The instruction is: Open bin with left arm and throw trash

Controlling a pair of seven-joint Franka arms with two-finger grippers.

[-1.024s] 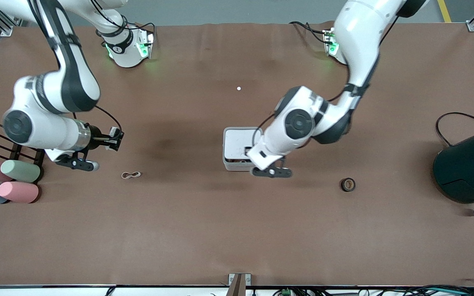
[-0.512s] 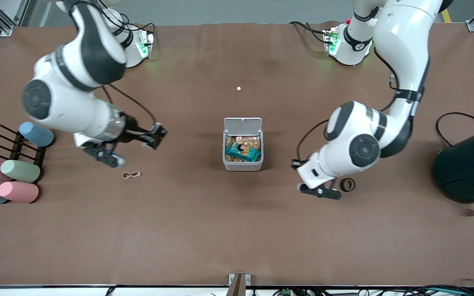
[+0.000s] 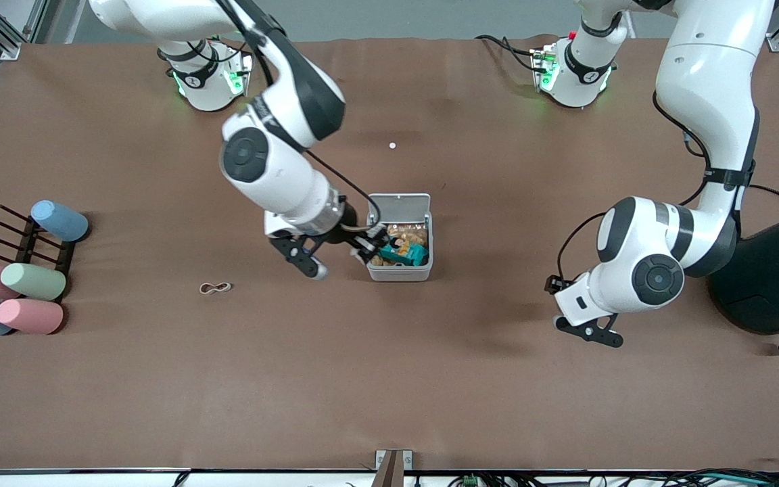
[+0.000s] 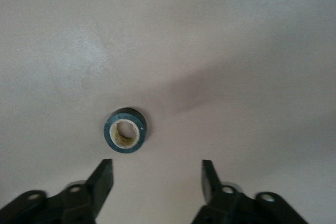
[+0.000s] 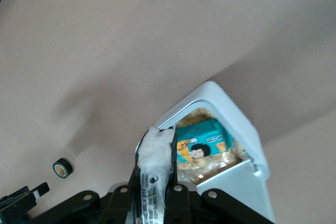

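Since half a second ago the right gripper (image 3: 370, 247) has swung from above the rubber band across to the open bin (image 3: 399, 273), and the left gripper (image 4: 157, 174) has drawn away toward the dark teal cylinder (image 3: 778, 281). A second ago the lid was shut under the left arm; now it stands raised.

From the fingers outward: the right fingers (image 5: 176, 192) are clenched on the little white crinkled packet, held over the bin's rim at the edge toward the right arm's end of the counter (image 3: 389, 385). Inside the bin lie a teal packet (image 3: 404, 253) and pale crinkled wrappers. The white lid (image 3: 399, 203) is tipped up on the bin's edge farther from the front camera.

The left fingers (image 4: 102, 179) are spread apart with nothing between them, hanging over the counter with the black tape roll (image 4: 125, 130) lying flat just ahead of their tips. In the front view that roll is hidden under the left arm.

The pale rubber band (image 3: 216, 288) lies on the counter toward the right arm's end, well apart from the bin. A tiny white dot (image 3: 392, 145) sits farther from the camera than the bin. Pastel cylinders (image 3: 30, 297) rest by a dark rack (image 3: 21, 247) at the right arm's end.
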